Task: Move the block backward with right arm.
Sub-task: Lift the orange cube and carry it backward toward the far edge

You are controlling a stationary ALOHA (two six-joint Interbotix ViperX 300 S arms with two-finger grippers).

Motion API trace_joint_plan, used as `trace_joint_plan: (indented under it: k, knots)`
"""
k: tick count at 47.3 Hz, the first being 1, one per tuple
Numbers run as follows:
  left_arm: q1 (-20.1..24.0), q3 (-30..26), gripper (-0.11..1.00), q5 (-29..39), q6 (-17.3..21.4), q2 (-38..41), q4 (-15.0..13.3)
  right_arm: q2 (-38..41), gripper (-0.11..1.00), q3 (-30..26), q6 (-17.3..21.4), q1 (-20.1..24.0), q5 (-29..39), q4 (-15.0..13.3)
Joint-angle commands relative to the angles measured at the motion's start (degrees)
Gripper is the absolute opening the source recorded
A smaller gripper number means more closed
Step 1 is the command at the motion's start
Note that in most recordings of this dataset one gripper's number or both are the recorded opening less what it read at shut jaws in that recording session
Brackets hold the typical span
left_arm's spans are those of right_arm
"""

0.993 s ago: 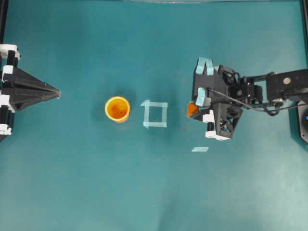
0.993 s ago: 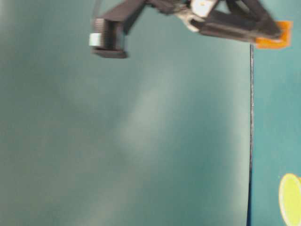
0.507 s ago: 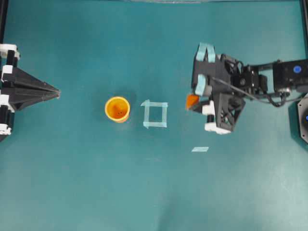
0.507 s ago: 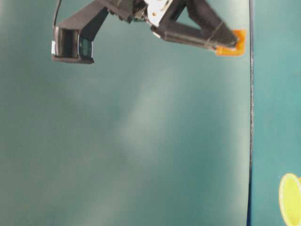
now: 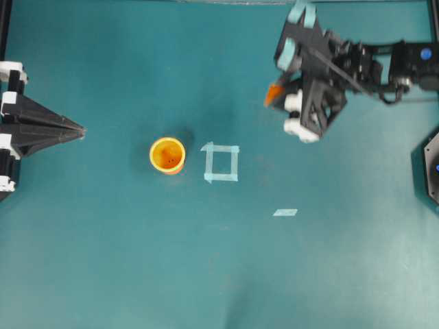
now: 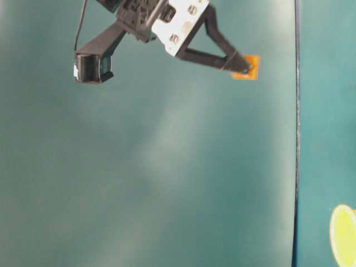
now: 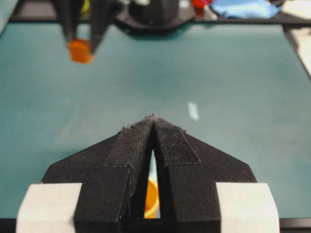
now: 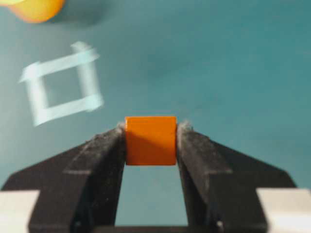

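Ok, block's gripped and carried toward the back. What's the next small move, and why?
Probably lower it straight down to the mat. The right gripper holds the block between its jaws, in the overhead view's upper part, well beyond the tape square. The left-wrist view suggests it hangs above the surface, so release only after touchdown.

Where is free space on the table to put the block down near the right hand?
The right hand holds the block. Bare mat lies around it, up to the far edge. The cup, tape square and tape strip sit nearer the middle.
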Motion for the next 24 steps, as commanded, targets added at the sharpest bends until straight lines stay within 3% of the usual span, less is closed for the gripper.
trace_joint_plan:
  k: [1, 14, 24]
  knots:
    - [0.0, -1.8, 0.0, -0.3, 0.0, 0.1, 0.2, 0.0, 0.4, -2.5, -0.1, -2.4, -0.2, -0.9]
    - [0.0, -1.8, 0.0, -0.3, 0.0, 0.2, 0.2, 4.7, 0.4, -8.2, -0.2, -10.6, -0.2, -4.0]
    - [-0.1, -1.8, 0.0, -0.3, 0.0, 0.1, 0.2, 7.9, 0.4, -12.7, -0.4, -15.2, -0.2, -4.3]
